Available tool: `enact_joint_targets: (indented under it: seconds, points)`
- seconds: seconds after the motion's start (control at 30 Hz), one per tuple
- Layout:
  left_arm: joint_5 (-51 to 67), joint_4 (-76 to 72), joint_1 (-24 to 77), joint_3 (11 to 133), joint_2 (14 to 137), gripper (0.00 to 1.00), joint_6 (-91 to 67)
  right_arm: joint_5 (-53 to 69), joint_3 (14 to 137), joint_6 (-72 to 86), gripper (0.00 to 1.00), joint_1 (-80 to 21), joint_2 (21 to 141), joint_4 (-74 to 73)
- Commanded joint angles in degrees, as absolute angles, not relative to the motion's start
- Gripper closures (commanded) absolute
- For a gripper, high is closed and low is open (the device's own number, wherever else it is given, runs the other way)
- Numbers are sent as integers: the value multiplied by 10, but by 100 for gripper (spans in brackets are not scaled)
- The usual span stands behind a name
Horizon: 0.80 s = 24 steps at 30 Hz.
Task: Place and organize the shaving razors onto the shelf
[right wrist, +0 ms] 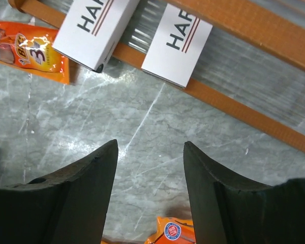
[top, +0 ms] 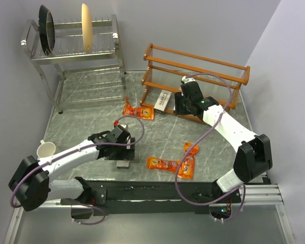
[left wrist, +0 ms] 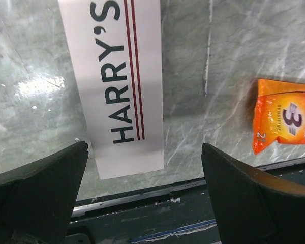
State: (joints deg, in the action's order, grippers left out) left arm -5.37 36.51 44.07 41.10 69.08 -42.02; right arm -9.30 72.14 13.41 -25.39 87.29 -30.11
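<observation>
The wooden shelf [top: 195,71] stands at the back right. Two pale HARRY'S razor boxes [right wrist: 94,28] [right wrist: 177,46] lie side by side on its lowest tier [right wrist: 234,101]; the top view shows one of these boxes [top: 163,100]. My right gripper [right wrist: 150,147] hovers just in front of them, open and holding nothing. A third HARRY'S box [left wrist: 117,81] lies flat on the table near the front edge, with my left gripper [left wrist: 145,168] wide open above its near end. Orange razor packs lie loose: one by the shelf [top: 138,111], two at the front [top: 162,163] [top: 188,160].
A steel wire dish rack [top: 76,56] holding a dark pan and a pale plate stands at the back left. A white cup [top: 47,149] sits at the left edge beside the left arm. The table's dark front rail [left wrist: 157,203] runs just below the left gripper.
</observation>
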Motion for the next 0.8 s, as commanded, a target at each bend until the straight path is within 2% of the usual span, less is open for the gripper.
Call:
enact_joint_targets:
  seconds: [0.0, 0.17, 0.4, 0.5, 0.77]
  points:
    - [-38, 369, 444, 412, 711, 1, -443, -96, 708, 140, 39, -257, 857, -291]
    - [-38, 379, 438, 405, 722, 2, -465, -83, 725, 150, 39, -251, 860, -297]
    - [-14, 379, 453, 381, 721, 16, -479, -69, 759, 157, 39, -212, 860, -311]
    - [-6, 367, 455, 374, 729, 29, -483, -57, 768, 163, 39, -197, 863, -316]
    - [-14, 353, 455, 405, 749, 38, -459, -37, 760, 175, 40, -182, 860, -318]
